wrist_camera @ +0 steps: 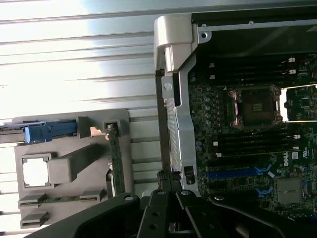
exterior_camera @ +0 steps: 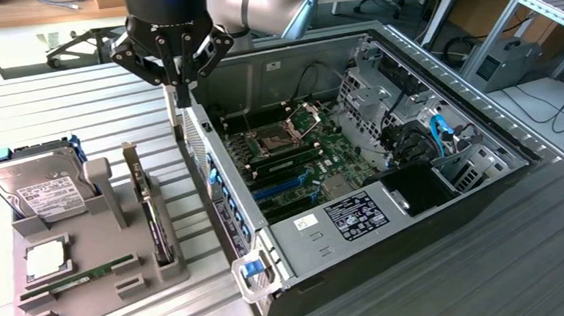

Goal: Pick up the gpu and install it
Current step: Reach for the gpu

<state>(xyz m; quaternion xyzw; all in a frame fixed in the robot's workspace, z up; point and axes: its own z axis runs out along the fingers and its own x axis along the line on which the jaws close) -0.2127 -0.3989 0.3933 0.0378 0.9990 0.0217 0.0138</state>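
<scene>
While fully closed with nothing gripped, hand [exterior_camera: 173,78] hangs above the left wall of the open computer case [exterior_camera: 312,237]. gpu [exterior_camera: 149,210] stands on edge in the grey holder [exterior_camera: 103,280] on the counter [exterior_camera: 53,106], at the exterior view's left of the case, apart from hand. Hard drive [exterior_camera: 34,184] stands further left.

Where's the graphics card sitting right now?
The gpu stands on edge in the grey holder at the exterior view's left, between the hard drive and the open computer case.
</scene>
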